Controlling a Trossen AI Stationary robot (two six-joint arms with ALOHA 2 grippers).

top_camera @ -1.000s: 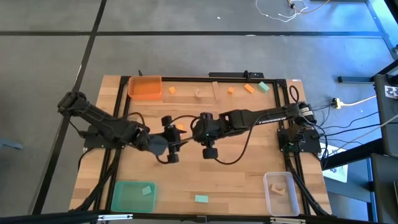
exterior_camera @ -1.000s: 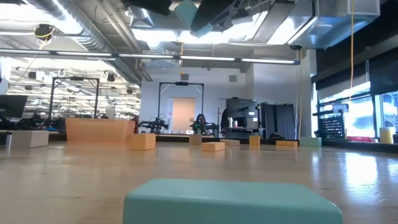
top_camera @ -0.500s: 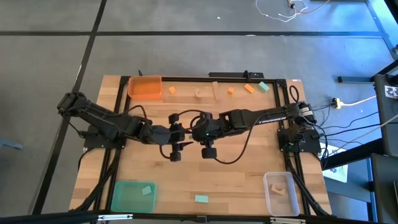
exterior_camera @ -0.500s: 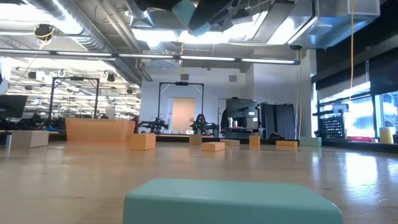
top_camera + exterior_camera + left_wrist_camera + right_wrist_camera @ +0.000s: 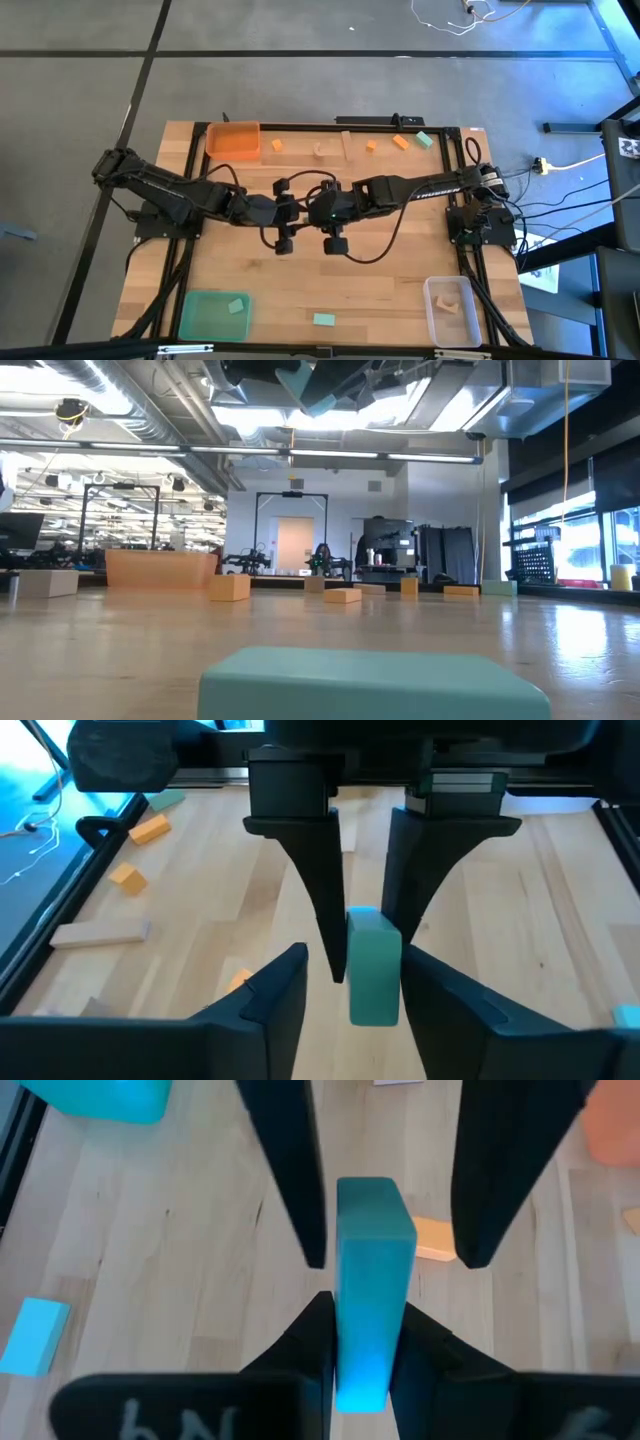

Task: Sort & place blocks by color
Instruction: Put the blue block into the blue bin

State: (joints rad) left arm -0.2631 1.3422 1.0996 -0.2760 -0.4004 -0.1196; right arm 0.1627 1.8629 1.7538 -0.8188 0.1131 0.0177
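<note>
A teal block [image 5: 372, 1230] is held above the middle of the table by my right gripper [image 5: 365, 1302], which is shut on it. My left gripper [image 5: 355, 960] faces it from the table's left, open, with its fingers on either side of the block's free end [image 5: 373, 935] and a gap to the block on each side. In the high view the two grippers meet nose to nose [image 5: 304, 210]. An orange block [image 5: 435, 1238] lies flat on the table beneath them. Another teal block [image 5: 323, 320] lies near the near edge. My right gripper pinches the teal block between its two fingers [image 5: 318, 870] by the end nearest its wrist [image 5: 365, 1345]. The fingers slant down from the table's right and lie along the block. The block is lifted clear of the table and sticks out toward my left gripper.
An orange tray [image 5: 234, 140] sits at the far left corner. A green tray [image 5: 195, 315] holding a teal block is near left, and a clear tray [image 5: 452, 325] holding a wooden block near right. Several orange, wooden and teal blocks [image 5: 401, 141] lie along the far edge.
My left gripper has moved toward the table's right and a little toward the far edge, up to my right gripper, and its fingers now stand around the held teal block. My right gripper and the block have stayed in place.
</note>
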